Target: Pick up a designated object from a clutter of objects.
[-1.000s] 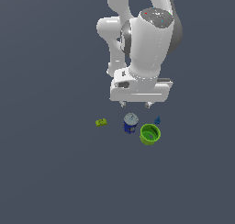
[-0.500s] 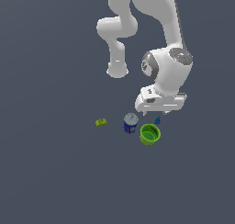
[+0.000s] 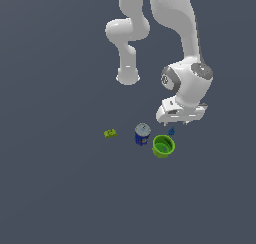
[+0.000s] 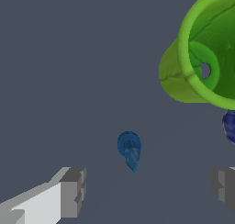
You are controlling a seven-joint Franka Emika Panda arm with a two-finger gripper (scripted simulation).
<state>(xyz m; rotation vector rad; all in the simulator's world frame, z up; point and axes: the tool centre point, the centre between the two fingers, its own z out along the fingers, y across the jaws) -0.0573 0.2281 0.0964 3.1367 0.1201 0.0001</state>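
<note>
Exterior view: placed off the arm, high and far back, looking down at an angle on the whole scene, with the white arm (image 3: 182, 83) filling the upper part and the small items low in the middle. Wrist view: mounted on the wrist, facing straight down, very near the floor, framed by two grey fingertips (image 4: 72, 193). Shared by both views: the tiny dark-blue item (image 3: 171, 131) (image 4: 130, 149), the bright green cup (image 3: 163, 146) (image 4: 209, 58) beside it, and an edge of the blue can (image 3: 142, 134) (image 4: 230, 126).
</note>
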